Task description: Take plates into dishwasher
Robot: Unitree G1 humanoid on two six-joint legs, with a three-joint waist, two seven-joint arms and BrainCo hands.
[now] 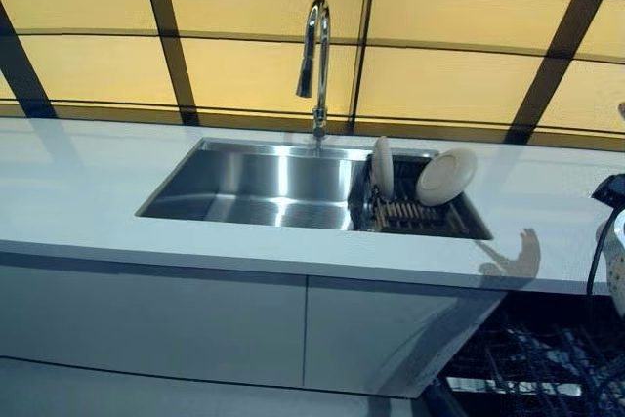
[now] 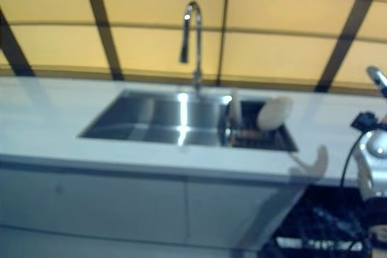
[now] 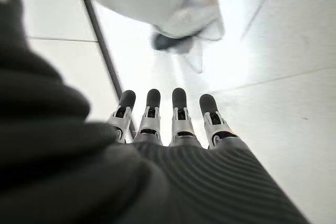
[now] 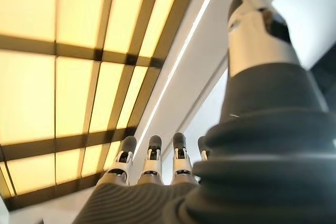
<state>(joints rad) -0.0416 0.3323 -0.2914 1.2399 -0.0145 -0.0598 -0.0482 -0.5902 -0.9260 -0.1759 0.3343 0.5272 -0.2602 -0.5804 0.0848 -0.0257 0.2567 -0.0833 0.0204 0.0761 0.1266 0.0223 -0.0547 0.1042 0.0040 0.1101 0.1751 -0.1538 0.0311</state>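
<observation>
Two white plates stand on edge in a dark drying rack [image 1: 410, 214] in the right end of the steel sink [image 1: 244, 183]: one upright plate [image 1: 382, 165] and one leaning plate [image 1: 445, 176] to its right. My right hand [image 4: 152, 163] is raised at the right of the scene, well to the right of the plates, open with straight fingers, holding nothing and facing the yellow wall panels. My left hand [image 3: 178, 116] shows only in its wrist view, open and empty, fingers straight over a pale floor.
A tall chrome faucet [image 1: 314, 46] rises behind the sink. White countertop [image 1: 78, 192] runs to both sides, with white cabinet fronts [image 1: 195, 329] below. The open dishwasher's dark wire rack [image 1: 527, 358] sits low at the right.
</observation>
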